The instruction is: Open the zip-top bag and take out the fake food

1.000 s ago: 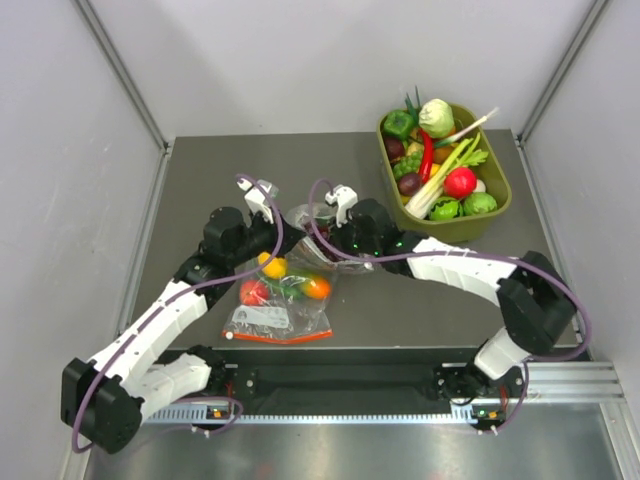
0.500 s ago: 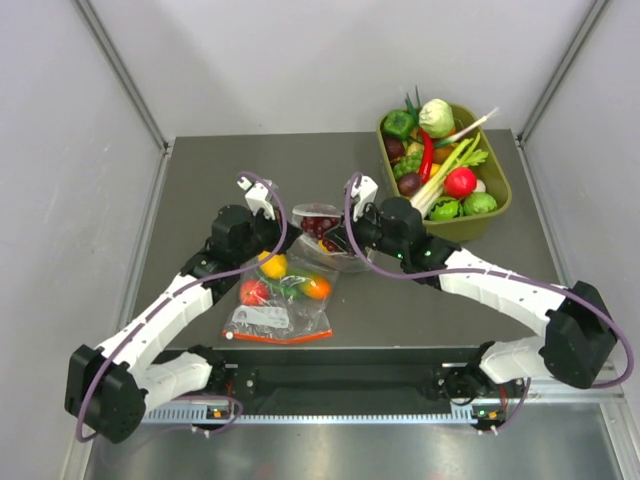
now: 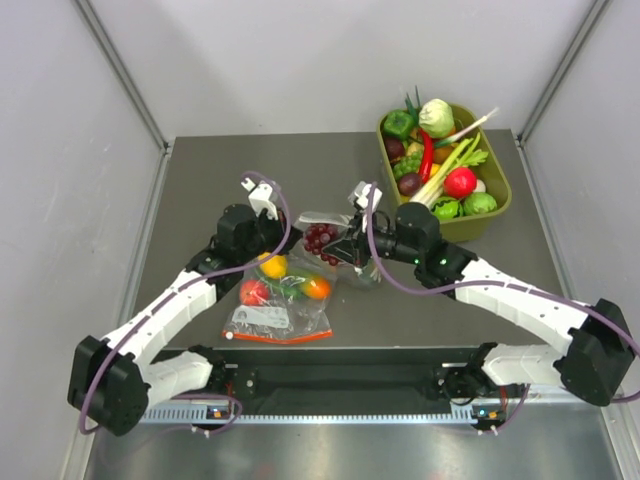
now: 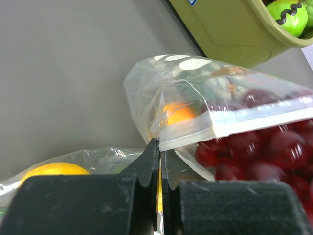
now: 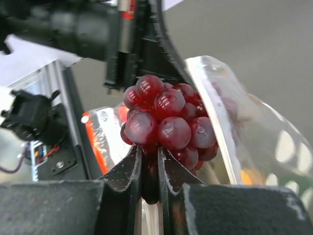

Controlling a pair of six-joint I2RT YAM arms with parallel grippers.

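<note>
Clear plastic of the dotted bag (image 4: 195,88) is pinched at its zip corner by the left gripper (image 4: 157,147), jaws pressed flat on the film. Dark red grapes (image 5: 166,122) are clamped at the base of the bunch by the right gripper (image 5: 149,156), nearly closed, at the bag's mouth near the middle of the table (image 3: 200,180). They are not fully out yet. An orange-yellow fruit (image 4: 178,113) is seen inside. The bag should be held low and firm while the grapes are drawn straight out, so the film is not dragged along. Both arms are stretched forward and bent inward, wrists facing each other.
</note>
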